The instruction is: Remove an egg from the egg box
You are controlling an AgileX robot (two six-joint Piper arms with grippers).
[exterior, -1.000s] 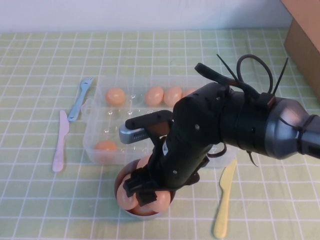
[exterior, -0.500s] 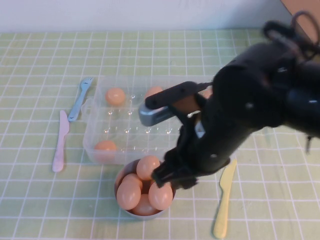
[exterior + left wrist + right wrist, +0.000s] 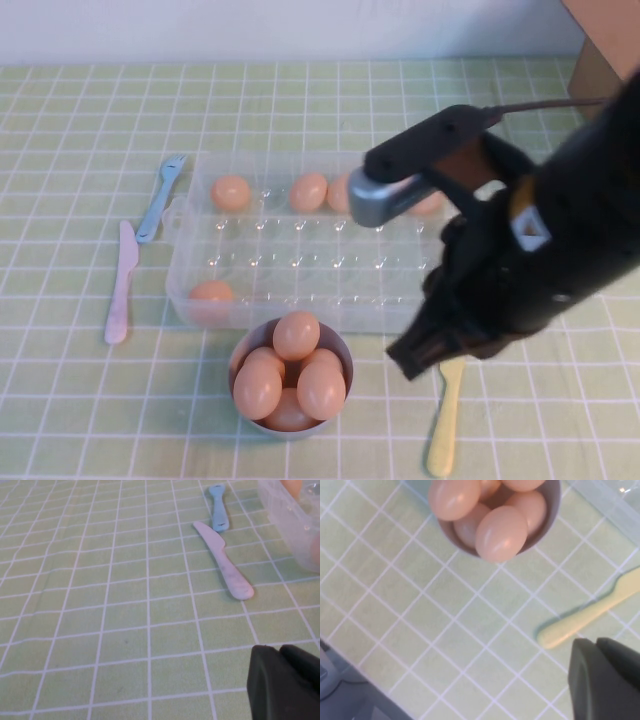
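The right pincer point(image 3: 420, 358), fingers closed, hangs just right of the grey bowl point(image 3: 340, 350). Eggs point(image 3: 308, 191) lie beyond it along the egg box point(image 3: 300, 300) far row. The left pincer point(image 3: 285, 680), likewise closed, sits farther off.

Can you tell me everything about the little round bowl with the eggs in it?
The small round grey bowl stands upright on the green checked tablecloth, just in front of the clear plastic egg box. It is heaped with smooth peach-orange eggs; about five show, the top one rising above the rim. Nothing grips it: the right gripper hangs beside it, over the pale yellow plastic knife. The left gripper sits far off, near the pink knife.
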